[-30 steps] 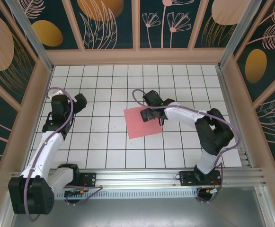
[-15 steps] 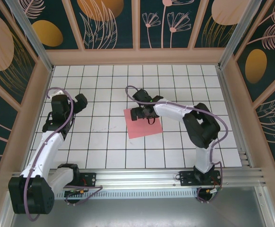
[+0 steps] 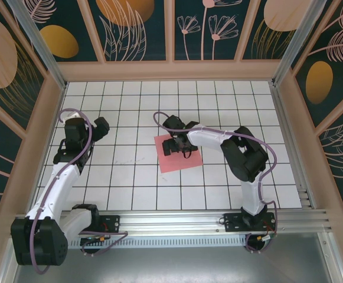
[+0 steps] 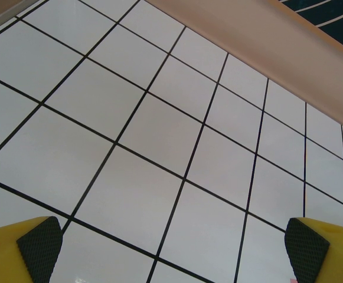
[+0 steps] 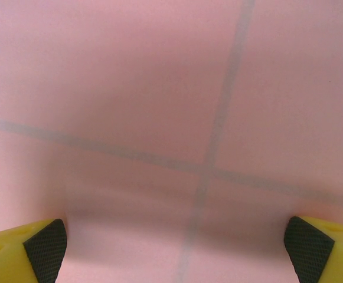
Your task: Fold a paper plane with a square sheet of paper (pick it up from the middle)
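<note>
Step in hand: the first pickup, no fold made yet. The square sheet of paper [image 3: 182, 160] lies flat on the white grid table [image 3: 130, 177], about mid-table and slightly right of centre.

My right gripper [image 3: 177, 144] is over the sheet, around its middle, maybe a bit toward the far edge. Its fingers are spread wide with nothing between them. In the wrist view the right gripper [image 5: 176, 247] looks straight down at pink paper [image 5: 159, 88], with grid lines showing through and a shadow under the tips. It looks very low, but I can't tell if the pads touch.

The left gripper [image 3: 99, 127] is parked well apart on the left, also spread wide and holding nothing. In its wrist view the left gripper [image 4: 171, 250] has bare tiles below.

Next move, my guess: press down at the middle, pinch the fingers together to bunch up a ridge of paper, then lift. Thin paper may slide instead of buckling.

Orientation: it's a square, so no real long axis and no nose yet. Its edges sit slightly skewed off the grid lines, far edge sitting a little farther left than the near edge.
</note>
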You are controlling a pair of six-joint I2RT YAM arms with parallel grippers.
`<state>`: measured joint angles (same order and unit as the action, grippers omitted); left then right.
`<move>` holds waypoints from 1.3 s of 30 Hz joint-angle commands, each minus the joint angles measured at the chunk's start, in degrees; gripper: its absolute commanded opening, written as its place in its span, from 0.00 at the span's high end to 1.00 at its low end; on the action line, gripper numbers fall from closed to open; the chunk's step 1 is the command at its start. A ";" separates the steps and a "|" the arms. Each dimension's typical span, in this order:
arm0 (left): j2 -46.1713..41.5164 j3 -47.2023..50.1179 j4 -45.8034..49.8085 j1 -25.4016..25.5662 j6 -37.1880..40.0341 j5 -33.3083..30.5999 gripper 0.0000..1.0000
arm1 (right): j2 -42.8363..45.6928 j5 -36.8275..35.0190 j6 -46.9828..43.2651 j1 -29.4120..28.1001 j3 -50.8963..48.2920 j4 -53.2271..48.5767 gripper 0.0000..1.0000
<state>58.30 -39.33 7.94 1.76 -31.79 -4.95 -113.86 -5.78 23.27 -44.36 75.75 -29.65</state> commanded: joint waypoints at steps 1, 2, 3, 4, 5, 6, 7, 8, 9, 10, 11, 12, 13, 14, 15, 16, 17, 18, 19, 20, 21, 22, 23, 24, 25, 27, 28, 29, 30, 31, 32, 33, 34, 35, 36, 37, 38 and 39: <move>0.36 0.39 -0.29 -0.35 0.41 0.52 0.02 | -3.68 1.21 0.29 -0.47 -1.58 -2.41 0.02; 0.40 0.38 -0.21 -0.35 0.43 0.52 0.01 | -4.02 1.22 0.29 -0.47 -2.03 -2.32 0.03; 0.41 0.40 -0.25 -0.35 0.48 0.47 0.02 | -4.39 1.21 0.43 -0.47 -2.47 -2.25 0.03; 0.41 0.36 -0.21 -0.35 0.46 0.48 0.02 | -4.68 1.06 0.46 -0.51 -2.82 -2.11 0.04; 0.50 0.37 -0.20 -0.35 0.37 0.49 0.01 | -5.09 0.81 0.55 -0.55 -3.14 -2.21 0.04; 0.50 0.48 -0.21 -0.35 0.42 0.47 0.02 | -5.44 0.41 0.73 -0.62 -3.40 -2.32 0.05; 0.50 0.47 -0.17 -0.35 0.41 0.47 0.01 | -5.75 0.10 0.78 -0.71 -3.63 -2.42 0.05; 0.50 0.41 -0.17 -0.35 0.42 0.42 0.02 | -5.97 -0.15 0.86 -0.77 -3.80 -2.37 0.05; 0.50 0.43 -0.19 -0.35 0.41 0.43 0.01 | -6.26 -0.26 0.90 -0.86 -4.06 -2.28 0.06; 0.52 0.48 -0.17 -0.35 0.41 0.42 0.02 | -6.43 -0.43 0.99 -0.97 -4.23 -2.29 0.06; 0.58 0.47 -0.22 -0.36 0.41 0.40 0.02 | -6.73 -0.54 1.08 -1.04 -4.28 -2.21 0.06; 0.63 0.47 -0.22 -0.35 0.45 0.46 0.01 | -6.97 -0.55 1.12 -1.12 -4.35 -2.11 0.07; 0.67 0.44 -0.21 -0.35 0.41 0.45 0.01 | -7.21 -0.47 1.17 -1.17 -4.38 -2.07 0.07; 0.74 0.48 -0.18 -0.35 0.42 0.48 0.02 | -7.35 -0.19 1.17 -1.17 -4.54 -1.78 0.07; 0.80 0.48 -0.20 -0.35 0.40 0.53 0.02 | -7.41 0.30 1.09 -1.17 -4.84 -1.28 0.09; 0.76 0.49 -0.21 -0.33 0.47 0.55 0.01 | -7.35 1.01 0.92 -1.17 -5.12 -0.70 0.09; 0.76 0.46 -0.14 -0.35 0.42 0.55 0.02 | -7.38 1.74 0.82 -1.08 -5.46 -0.10 0.10; 0.76 0.45 -0.12 -0.35 0.41 0.48 0.01 | -7.38 2.31 0.73 -1.00 -5.69 0.39 0.11; 0.76 0.48 -0.12 -0.35 0.39 0.48 0.01 | -7.45 2.60 0.79 -0.99 -5.79 0.49 0.12; 0.74 0.49 -0.12 -0.35 0.44 0.47 0.01 | -7.51 2.62 0.77 -0.95 -5.84 0.55 0.12; 0.76 0.47 -0.16 -0.36 0.42 0.52 0.02 | -7.43 2.54 0.80 -0.99 -5.79 0.62 0.14; 0.76 0.49 -0.20 -0.35 0.41 0.48 0.02 | -7.35 2.38 0.82 -0.93 -5.76 0.61 0.16; 0.85 0.42 -0.14 -0.35 0.40 0.52 0.02 | -7.12 2.38 0.84 -0.91 -5.62 0.60 0.18; 0.89 0.45 -0.20 -0.35 0.41 0.60 0.01 | -6.63 2.45 0.83 -0.91 -5.45 0.66 0.19; 0.93 0.48 -0.21 -0.35 0.41 0.70 0.01 | -6.17 2.52 0.90 -0.91 -5.35 0.77 0.21; 1.08 0.48 -0.16 -0.34 0.35 1.11 0.01 | -4.47 3.41 0.78 -0.91 -5.00 1.75 0.26; 1.11 0.48 -0.21 -0.35 0.41 1.60 0.01 | -3.12 4.51 0.74 -0.90 -4.99 2.69 0.30; 1.26 0.48 -0.20 -0.36 0.37 2.10 0.02 | -1.55 4.66 0.73 -0.90 -5.10 3.73 0.34; 1.36 0.48 -0.20 -0.35 0.41 2.75 0.02 | -0.18 7.00 0.93 -0.91 -5.23 5.02 0.37; 1.55 0.45 -0.21 -0.35 0.50 3.71 0.02 | 1.59 8.71 1.23 -0.91 -5.70 6.92 0.41; 1.71 0.48 -0.33 -0.35 0.91 4.85 0.01 | 3.38 10.53 1.70 -0.91 -6.16 8.88 0.47; 1.75 0.61 -0.64 -0.35 1.44 6.54 0.02 | 4.81 12.35 2.16 -0.84 -6.81 10.74 0.51; 1.77 1.04 -1.37 -0.35 1.63 8.51 0.01 | 6.55 14.84 2.79 -0.68 -7.69 13.21 0.57; 1.49 1.58 -2.23 -0.34 1.73 10.43 0.02 | 8.22 17.56 3.76 -0.51 -8.76 15.98 0.61; 1.31 2.13 -3.16 -0.35 1.50 11.86 0.02 | 9.58 19.44 4.73 -0.38 -9.94 18.45 0.63; 1.12 2.77 -4.11 -0.35 0.81 13.68 0.02 | 11.19 21.87 5.87 -0.19 -11.64 21.79 0.64; 1.06 3.46 -5.09 -0.35 -0.13 15.56 0.03 | 12.62 24.06 7.05 0.09 -13.20 24.82 0.65; 1.11 4.25 -6.18 -0.27 -1.08 17.40 0.03 | 13.61 25.51 7.98 0.28 -14.41 27.16 0.66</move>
<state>59.75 -36.95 5.39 1.76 -31.66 5.37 -105.03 10.24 27.42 -44.56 63.81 -12.84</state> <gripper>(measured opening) 0.971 0.347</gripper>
